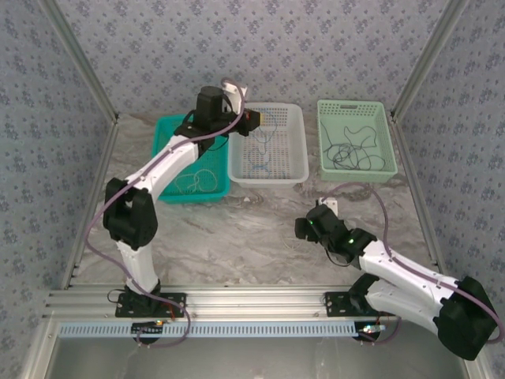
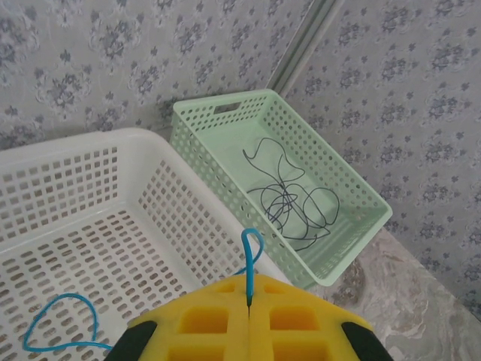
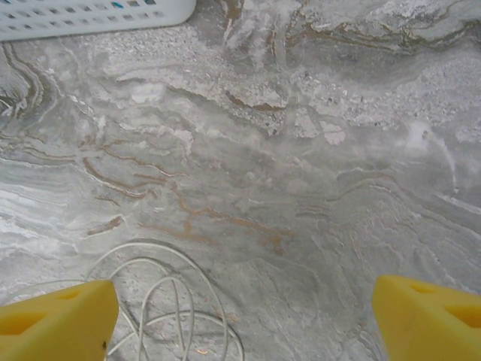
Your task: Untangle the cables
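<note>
My left gripper (image 1: 251, 118) hangs over the white basket (image 1: 301, 146), shut on a loop of the blue cable (image 2: 252, 247) that sticks up between its yellow fingers. The rest of the blue cable (image 1: 257, 162) trails down onto the white basket's floor (image 2: 113, 248). A black cable (image 2: 289, 199) lies tangled in the pale green basket (image 1: 353, 105). A cream cable (image 3: 143, 243) lies in loops on the marble table, beside the left finger of my right gripper (image 3: 244, 312). The right gripper (image 1: 312, 225) stands open low over the table, nothing between its fingers.
A teal basket (image 1: 167, 126) at the back left holds another pale cable (image 1: 197, 180). The three baskets stand in a row along the far wall. The left arm reaches across the teal basket. Marble tabletop lies between the baskets and the arm bases.
</note>
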